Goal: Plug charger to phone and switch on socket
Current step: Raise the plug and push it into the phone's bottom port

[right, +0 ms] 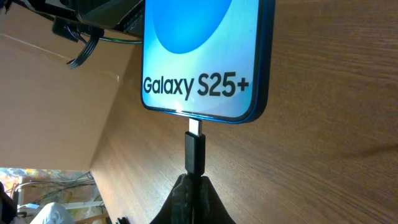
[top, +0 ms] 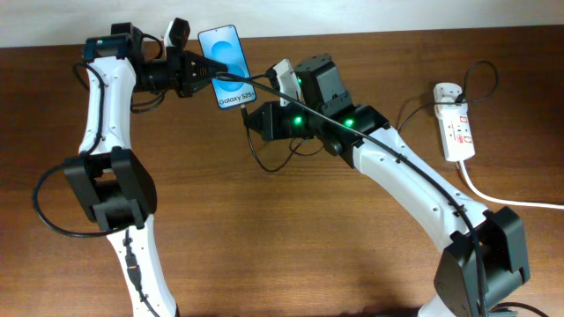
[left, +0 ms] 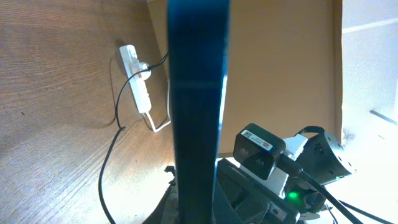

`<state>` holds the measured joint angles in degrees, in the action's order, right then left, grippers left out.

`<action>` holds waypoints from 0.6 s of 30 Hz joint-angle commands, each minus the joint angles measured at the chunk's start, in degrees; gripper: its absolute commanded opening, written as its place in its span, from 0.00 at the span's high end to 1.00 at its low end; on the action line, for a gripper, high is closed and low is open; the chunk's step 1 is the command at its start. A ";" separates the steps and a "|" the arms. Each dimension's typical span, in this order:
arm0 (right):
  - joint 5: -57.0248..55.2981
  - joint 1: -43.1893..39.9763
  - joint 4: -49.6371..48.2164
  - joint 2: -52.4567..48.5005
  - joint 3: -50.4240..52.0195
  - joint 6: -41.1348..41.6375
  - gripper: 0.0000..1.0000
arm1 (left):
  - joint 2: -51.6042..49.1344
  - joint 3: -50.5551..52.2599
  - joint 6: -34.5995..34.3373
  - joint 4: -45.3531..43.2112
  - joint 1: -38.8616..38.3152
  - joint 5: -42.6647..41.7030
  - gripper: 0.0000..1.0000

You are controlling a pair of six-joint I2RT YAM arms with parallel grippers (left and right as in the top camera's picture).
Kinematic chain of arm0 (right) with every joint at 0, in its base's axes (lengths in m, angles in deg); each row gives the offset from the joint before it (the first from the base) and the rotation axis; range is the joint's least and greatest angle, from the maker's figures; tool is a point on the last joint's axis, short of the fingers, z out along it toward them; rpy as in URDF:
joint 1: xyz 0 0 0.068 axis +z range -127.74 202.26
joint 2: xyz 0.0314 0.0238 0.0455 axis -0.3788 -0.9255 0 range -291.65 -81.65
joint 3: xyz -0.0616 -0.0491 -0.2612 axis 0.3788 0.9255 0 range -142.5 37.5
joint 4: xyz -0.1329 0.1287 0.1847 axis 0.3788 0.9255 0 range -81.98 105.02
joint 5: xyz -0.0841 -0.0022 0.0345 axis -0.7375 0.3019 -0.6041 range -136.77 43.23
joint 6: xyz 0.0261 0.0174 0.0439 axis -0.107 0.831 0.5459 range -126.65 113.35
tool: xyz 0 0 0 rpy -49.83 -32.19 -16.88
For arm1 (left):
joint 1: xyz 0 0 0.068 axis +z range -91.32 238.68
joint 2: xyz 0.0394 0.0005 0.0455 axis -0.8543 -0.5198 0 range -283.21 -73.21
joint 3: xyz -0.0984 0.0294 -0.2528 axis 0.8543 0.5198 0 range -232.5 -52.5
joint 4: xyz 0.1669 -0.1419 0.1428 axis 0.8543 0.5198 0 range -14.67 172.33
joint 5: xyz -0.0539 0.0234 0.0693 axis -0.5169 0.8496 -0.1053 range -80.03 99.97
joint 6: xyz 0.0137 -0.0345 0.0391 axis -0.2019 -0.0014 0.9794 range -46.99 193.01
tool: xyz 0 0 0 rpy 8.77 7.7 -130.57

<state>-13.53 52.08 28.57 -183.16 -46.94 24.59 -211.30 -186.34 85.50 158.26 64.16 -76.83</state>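
Two grippers share the job: the left gripper [top: 192,72] clamps the phone [top: 225,62] front and back at one long side near the far edge of the table [top: 264,255], and the right gripper [right: 189,196] pinches the charger [right: 194,152] just behind its metal tip, which meets the phone's bottom port. The phone, black-rimmed with a bright blue screen reading "Galaxy S25+", looks stiff, slick and breakable, best held by its edges. The charger's thin black cable is limp, so its rigid connector seems the only useful hold, and the white socket [top: 453,123] lies well apart, to the right.
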 commanded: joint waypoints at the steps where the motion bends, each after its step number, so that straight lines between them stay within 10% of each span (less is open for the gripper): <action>1: 0.74 0.72 -0.26 -0.11 -0.33 -0.76 0.96 | 2.47 -1.27 1.33 -0.11 -0.24 -3.39 1.00; 18: 0.61 0.48 -0.48 -0.11 -0.33 -0.72 0.96 | 2.47 -1.27 1.38 0.24 -1.40 -3.39 1.00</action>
<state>-13.53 52.41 28.57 -183.16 -46.94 24.57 -211.30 -186.34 85.50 158.46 63.50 -76.85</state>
